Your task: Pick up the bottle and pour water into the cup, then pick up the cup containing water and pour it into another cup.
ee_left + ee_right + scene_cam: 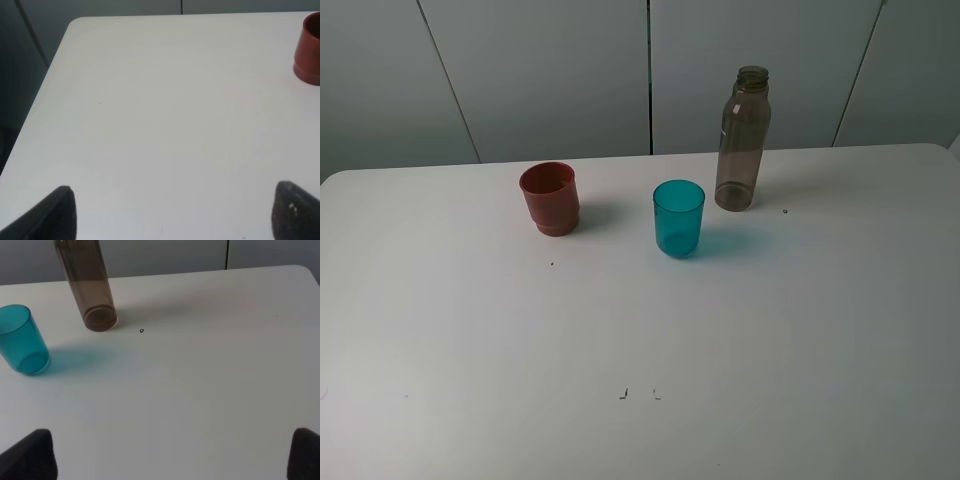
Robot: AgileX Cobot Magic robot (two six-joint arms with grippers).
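Observation:
The grey-brown bottle [743, 138] stands upright, uncapped, at the back right of the white table [640, 330]. The teal cup [678, 218] stands upright just in front and to the left of it. The red-brown cup [550, 199] stands upright farther left. No arm shows in the exterior high view. In the left wrist view the left gripper [172, 212] is open and empty, with the red-brown cup [309, 50] far ahead at the frame edge. In the right wrist view the right gripper [172, 455] is open and empty, well short of the bottle [89, 287] and teal cup [21, 340].
Grey wall panels [550, 70] rise behind the table's far edge. The table's left edge and rounded corner [70, 30] show in the left wrist view. A small dark speck [141, 330] lies on the table near the bottle. Small marks [640, 394] sit near the front.

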